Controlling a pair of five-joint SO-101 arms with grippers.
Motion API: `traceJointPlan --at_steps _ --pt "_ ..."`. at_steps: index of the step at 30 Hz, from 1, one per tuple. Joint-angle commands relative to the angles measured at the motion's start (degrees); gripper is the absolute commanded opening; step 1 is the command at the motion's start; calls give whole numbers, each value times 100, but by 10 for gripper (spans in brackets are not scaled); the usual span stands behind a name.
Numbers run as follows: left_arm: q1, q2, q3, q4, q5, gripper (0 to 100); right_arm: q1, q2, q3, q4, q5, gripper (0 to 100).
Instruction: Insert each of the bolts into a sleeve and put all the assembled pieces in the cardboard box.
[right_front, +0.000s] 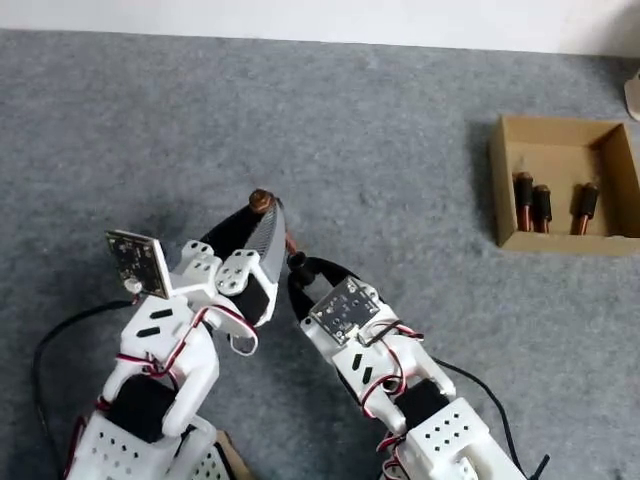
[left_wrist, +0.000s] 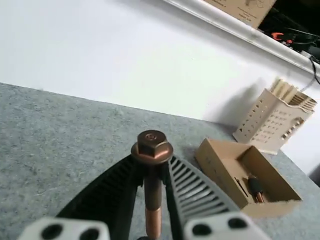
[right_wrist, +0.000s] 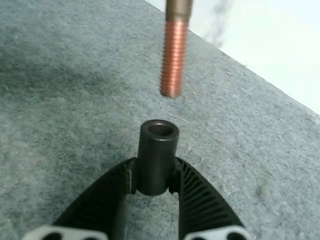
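Observation:
My left gripper (left_wrist: 152, 172) is shut on a copper bolt (left_wrist: 152, 165) just under its hex head, which points up. In the high view the bolt's head (right_front: 262, 200) shows above the left gripper (right_front: 262, 222). My right gripper (right_wrist: 156, 172) is shut on a black sleeve (right_wrist: 157, 155) held upright with its open bore facing the bolt's threaded end (right_wrist: 174, 55), which hangs a short gap off it. In the high view the sleeve (right_front: 297, 263) sits just right of the left gripper. The cardboard box (right_front: 500, 180) at the right holds three assembled pieces (right_front: 541, 207).
Grey carpet covers the table. A white wall edge runs along the back. A pale perforated holder (left_wrist: 272, 120) stands behind the cardboard box (left_wrist: 220, 150). Open carpet lies between the arms and the box.

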Motion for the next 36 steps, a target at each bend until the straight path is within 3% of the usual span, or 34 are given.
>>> traceJointPlan --at_steps 1,36 --pt "92 154 -224 -9 -18 6 -31 -66 725 -13 44 4" --pt "101 391 251 132 -62 6 154 -101 690 -13 44 4"
